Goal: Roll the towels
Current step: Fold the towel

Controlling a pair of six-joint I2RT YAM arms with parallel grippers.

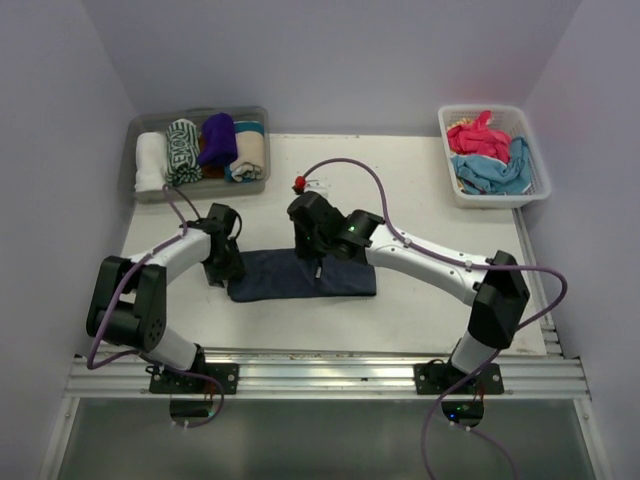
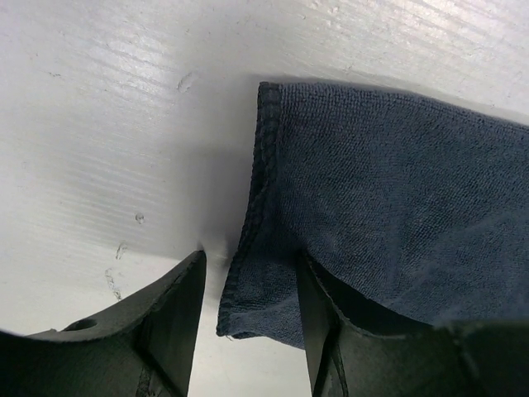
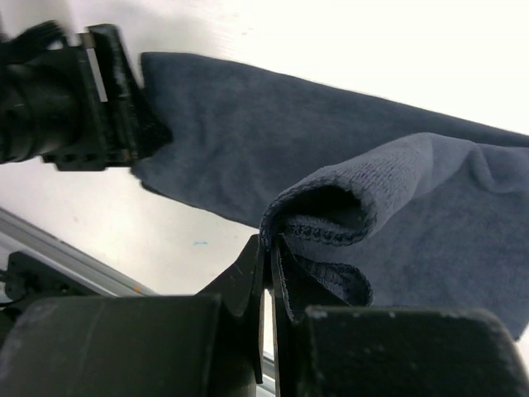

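Observation:
A dark navy towel (image 1: 345,280) lies flat along the table's middle. My left gripper (image 1: 222,268) is at its left end. In the left wrist view it is open (image 2: 248,318), and its jaws straddle the near corner of the towel (image 2: 397,182), with the right finger on the cloth. My right gripper (image 1: 312,262) is over the towel's middle. In the right wrist view it is shut (image 3: 271,248) on a folded-up edge of the towel (image 3: 248,132), lifting a small loop of cloth. The left gripper (image 3: 107,107) also shows there at the far end.
A clear tub (image 1: 140,190) at the back left holds rolled white (image 1: 150,160), green-patterned (image 1: 183,150), purple (image 1: 217,138) and cream-and-teal (image 1: 248,150) towels. A white lattice basket (image 1: 535,165) at the back right holds loose pink (image 1: 475,135) and light blue (image 1: 495,175) towels.

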